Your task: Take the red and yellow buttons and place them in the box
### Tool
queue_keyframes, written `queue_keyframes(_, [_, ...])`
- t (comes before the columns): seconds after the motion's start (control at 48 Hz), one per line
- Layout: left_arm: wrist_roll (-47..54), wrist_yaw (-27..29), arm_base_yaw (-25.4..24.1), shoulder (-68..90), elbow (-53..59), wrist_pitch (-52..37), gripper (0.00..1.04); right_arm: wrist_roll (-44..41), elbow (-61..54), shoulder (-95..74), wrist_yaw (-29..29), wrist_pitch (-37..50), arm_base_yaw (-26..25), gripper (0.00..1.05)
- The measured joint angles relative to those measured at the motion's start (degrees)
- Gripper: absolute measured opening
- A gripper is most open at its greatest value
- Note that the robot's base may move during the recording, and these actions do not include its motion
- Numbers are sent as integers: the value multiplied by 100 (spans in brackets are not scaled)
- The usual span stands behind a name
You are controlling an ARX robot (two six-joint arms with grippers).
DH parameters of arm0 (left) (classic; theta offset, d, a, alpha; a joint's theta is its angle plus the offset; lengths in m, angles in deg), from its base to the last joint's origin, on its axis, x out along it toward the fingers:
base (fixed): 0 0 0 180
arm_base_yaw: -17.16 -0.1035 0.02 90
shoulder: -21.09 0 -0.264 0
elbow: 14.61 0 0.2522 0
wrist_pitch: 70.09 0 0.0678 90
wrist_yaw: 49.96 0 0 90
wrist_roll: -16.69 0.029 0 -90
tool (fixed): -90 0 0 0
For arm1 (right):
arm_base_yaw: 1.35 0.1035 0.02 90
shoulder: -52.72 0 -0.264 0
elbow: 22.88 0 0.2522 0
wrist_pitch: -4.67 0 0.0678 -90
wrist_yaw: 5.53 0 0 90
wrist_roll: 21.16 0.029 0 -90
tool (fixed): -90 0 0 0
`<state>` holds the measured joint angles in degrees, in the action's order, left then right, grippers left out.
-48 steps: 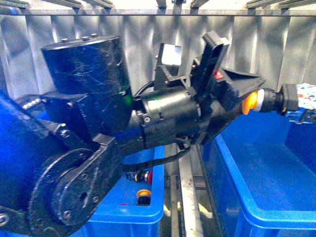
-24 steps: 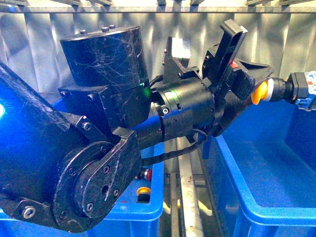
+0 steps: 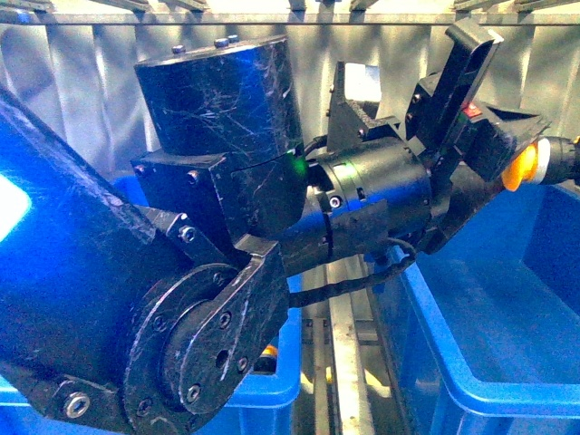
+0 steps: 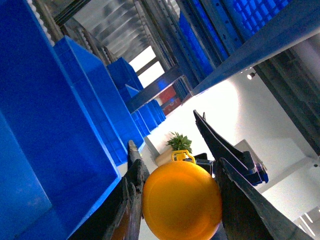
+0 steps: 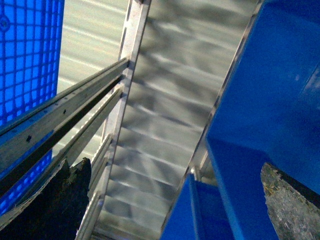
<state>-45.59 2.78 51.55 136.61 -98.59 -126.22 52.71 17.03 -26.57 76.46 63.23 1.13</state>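
The left gripper (image 3: 531,156) is closed on a yellow button (image 4: 182,202). In the left wrist view, the round domed cap is seen clamped between two dark fingers (image 4: 131,200), one pressed against each side. In the front view, the button's black body (image 3: 564,159) is seen pointing away from the gripper, towards the right edge of the picture. The button is held in the air, higher than the rim of the box (image 3: 433,319). From the front it appears above the open inside of this deep blue bin, near its far side. No contact between button and box is seen.

The left arm (image 3: 181,272), black and scratched, fills most of the front view, and a small green light (image 3: 296,166) is lit on it. Part of a second blue bin (image 3: 276,385) is seen below the arm. A metal rail (image 3: 340,349) runs between the two bins, and a ribbed grey wall (image 3: 82,82) stands behind.

The right gripper (image 5: 170,167) is shown only in the right wrist view. Its two dark fingers are spread wide apart, and nothing is held between them. Beyond them, metal rails (image 5: 75,110), a ribbed grey panel (image 5: 165,125) and the smooth wall of a blue bin (image 5: 270,100) are seen.
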Motion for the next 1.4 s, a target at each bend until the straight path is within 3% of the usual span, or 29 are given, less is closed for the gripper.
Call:
queue_keyframes(0.604, [-107,105,111,470,-505,50,34,282,522,-531,-343,214,918,98])
queue_keyframes(0.896, [-107,144,195,573,-671,131,34,313,472,-382,-334,181,977,98])
queue_keyframes(1.146, [-74,199,210,658,-671,251,33,297,398,-229,-376,59,953,67])
queue_keyframes(1.334, [-96,225,262,649,-671,282,33,282,256,-155,-400,-2,820,32])
queue_keyframes(1.397, [-142,245,282,649,-671,289,33,260,234,-120,-380,-13,785,31])
